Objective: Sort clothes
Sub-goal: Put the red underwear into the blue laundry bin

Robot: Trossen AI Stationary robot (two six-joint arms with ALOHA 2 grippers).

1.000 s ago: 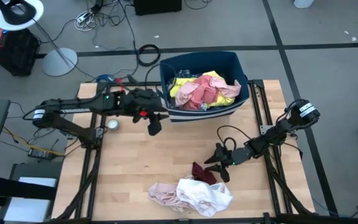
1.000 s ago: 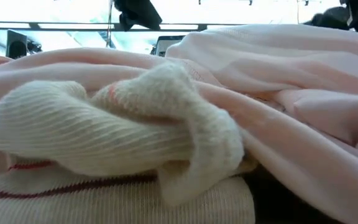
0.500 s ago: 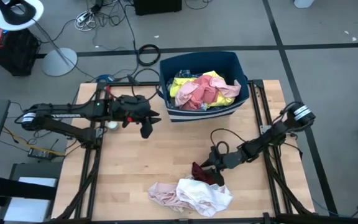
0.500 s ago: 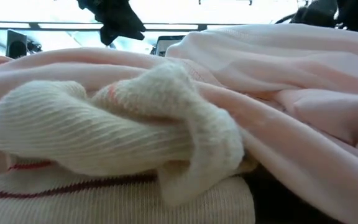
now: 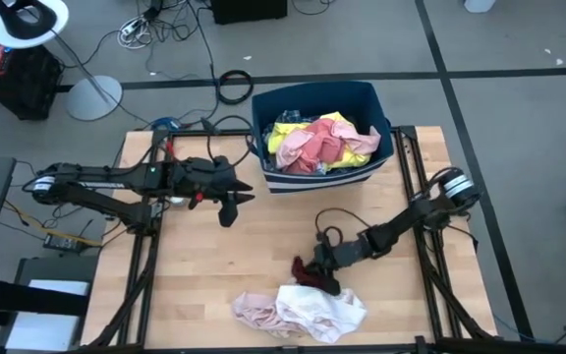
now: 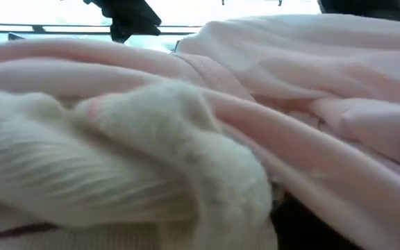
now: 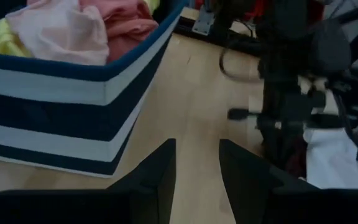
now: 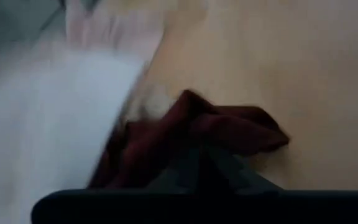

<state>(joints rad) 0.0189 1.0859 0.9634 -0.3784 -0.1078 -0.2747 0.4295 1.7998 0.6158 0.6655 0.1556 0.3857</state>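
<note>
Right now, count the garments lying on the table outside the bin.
3 visible: maroon garment in the right gripper, white garment, pale pink garment beside it. More may hide underneath.

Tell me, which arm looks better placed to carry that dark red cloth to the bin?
Probably the right: its end effector is already down on the maroon garment, apparently shut on it. The left end effector hangs empty near the bin.

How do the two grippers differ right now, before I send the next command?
The right gripper is down at the table, shut on the crumpled maroon cloth garment beside the pale pink and white clothes pile. The left gripper holds nothing: its fingers are open and it sits by the navy blue white-striped fabric bin. Both reach inward over the wooden table.
</note>
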